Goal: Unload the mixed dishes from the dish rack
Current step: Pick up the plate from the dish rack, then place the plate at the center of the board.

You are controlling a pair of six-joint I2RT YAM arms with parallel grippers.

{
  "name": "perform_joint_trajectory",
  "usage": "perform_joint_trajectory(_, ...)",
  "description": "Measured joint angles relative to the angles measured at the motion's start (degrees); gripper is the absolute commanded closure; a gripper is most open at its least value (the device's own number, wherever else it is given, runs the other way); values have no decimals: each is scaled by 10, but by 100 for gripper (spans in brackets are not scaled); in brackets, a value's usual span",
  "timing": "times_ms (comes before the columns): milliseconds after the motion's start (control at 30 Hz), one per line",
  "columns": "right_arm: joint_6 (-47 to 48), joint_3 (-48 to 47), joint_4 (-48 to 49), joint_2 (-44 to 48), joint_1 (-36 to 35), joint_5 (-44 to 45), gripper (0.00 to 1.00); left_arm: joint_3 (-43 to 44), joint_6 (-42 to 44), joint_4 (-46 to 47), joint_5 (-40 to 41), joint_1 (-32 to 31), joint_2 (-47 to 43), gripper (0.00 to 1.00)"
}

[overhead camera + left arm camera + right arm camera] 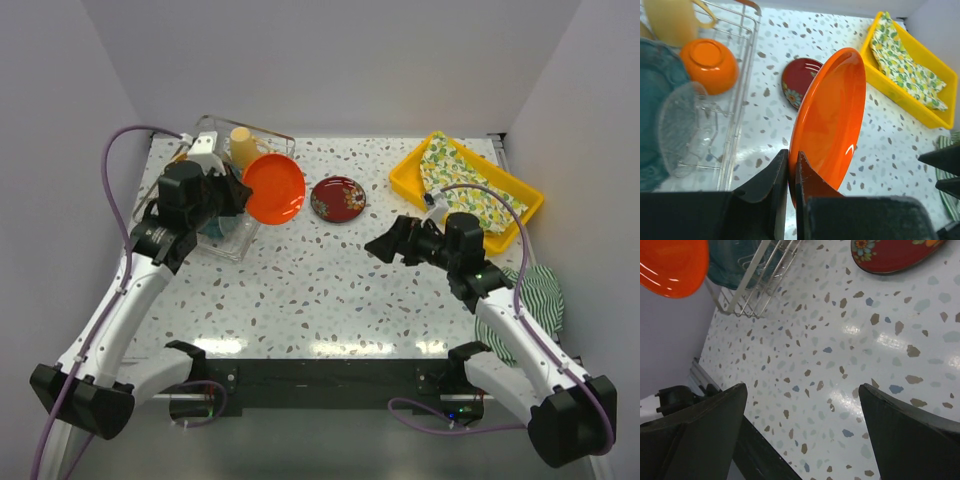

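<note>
Seen from above: gripping the orange plate (274, 188) on edge in the closed left claw (243, 190), just beside the right side of the dish rack (228, 245). Right claw (385, 245) spread wide and empty over the bench (330, 290), near a red plate (338, 198) lying flat.

Seen from the left wrist: pinching the orange plate's lower rim between both fingers. In the rack, an orange bowl (710, 65), a teal plate (652, 115) and a cream mug (670, 20).

Seen from the right wrist: hovering above speckled bench, jaws far apart, nothing between. Rack corner and orange plate at upper left.
</note>
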State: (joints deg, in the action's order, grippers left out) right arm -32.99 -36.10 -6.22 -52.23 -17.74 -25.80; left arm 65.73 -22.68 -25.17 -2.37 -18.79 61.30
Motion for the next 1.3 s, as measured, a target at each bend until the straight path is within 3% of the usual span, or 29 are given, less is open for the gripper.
perform_joint_trajectory(233,-50,0,71,-4,-11,-40,3,-115,-99,89,-116,-2,-6,100)
perform_joint_trajectory(400,-81,0,103,-14,-23,-43,5,-165,-148,140,-150,-34,-6,100)
perform_joint_trajectory(600,-96,0,115,-37,-42,-39,17,-179,-181,198,-167,-89,9,100)
perform_joint_trajectory(933,-90,-1,115,-49,-54,-37,71,-179,-198,240,-169,-120,44,100)
perform_joint_trajectory(1200,-89,-7,114,-67,-56,-31,100,-179,-196,242,-166,-124,46,100)
perform_joint_trajectory(1233,-90,-7,115,-69,-56,-27,100,-179,-195,242,-166,-124,46,97)
perform_joint_trajectory(1300,-97,-9,114,-72,-56,-20,100,-179,-189,241,-164,-125,47,79)
